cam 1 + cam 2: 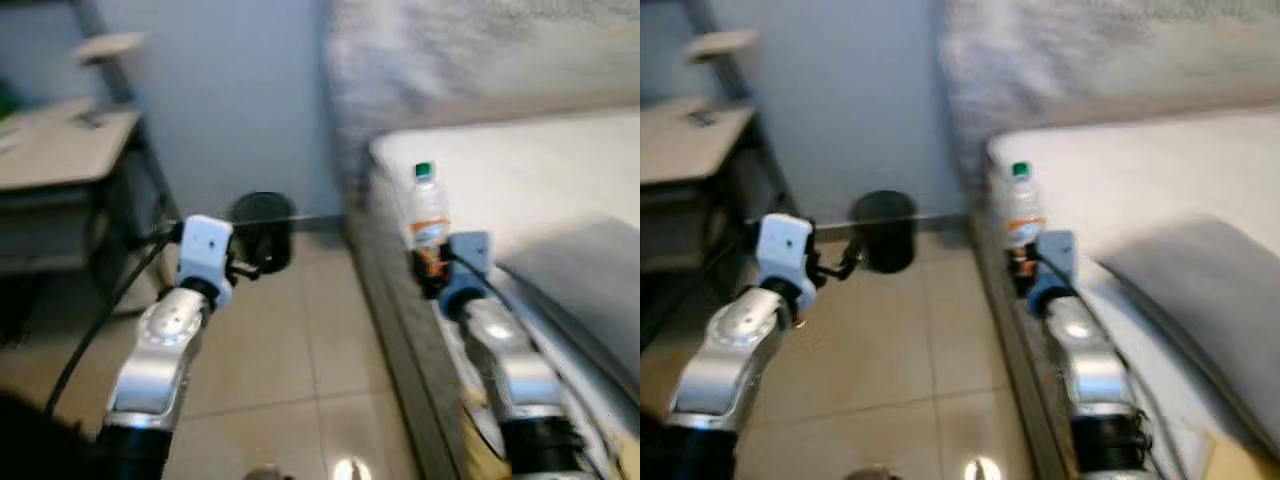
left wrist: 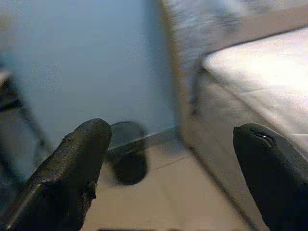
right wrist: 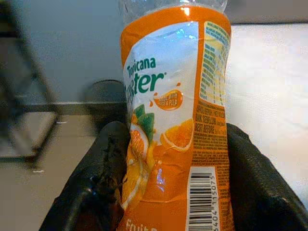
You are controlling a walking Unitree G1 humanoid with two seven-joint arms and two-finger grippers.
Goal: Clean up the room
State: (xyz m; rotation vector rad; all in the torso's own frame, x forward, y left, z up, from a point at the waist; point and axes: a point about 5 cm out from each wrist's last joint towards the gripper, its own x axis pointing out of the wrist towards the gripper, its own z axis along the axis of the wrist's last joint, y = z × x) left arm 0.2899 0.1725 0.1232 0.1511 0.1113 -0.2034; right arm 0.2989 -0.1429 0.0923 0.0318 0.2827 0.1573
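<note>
My right gripper (image 1: 432, 268) is shut on a clear plastic bottle (image 1: 428, 212) with an orange juice label and a green cap. It holds the bottle upright beside the bed's edge. In the right wrist view the bottle (image 3: 175, 120) stands between the two black fingers (image 3: 108, 168), which press on its sides. My left gripper (image 1: 250, 268) is open and holds nothing. It hangs over the tiled floor, in front of a small black bin (image 1: 263, 218) that stands against the wall. In the left wrist view the bin (image 2: 127, 156) lies ahead between the spread fingers (image 2: 72, 173).
A bed with a white mattress (image 1: 520, 165) runs along the right, with a grey pillow (image 1: 590, 280) on it. A light wooden desk (image 1: 60, 150) with a black frame stands at the left. Beige tiled floor (image 1: 290, 340) lies between them.
</note>
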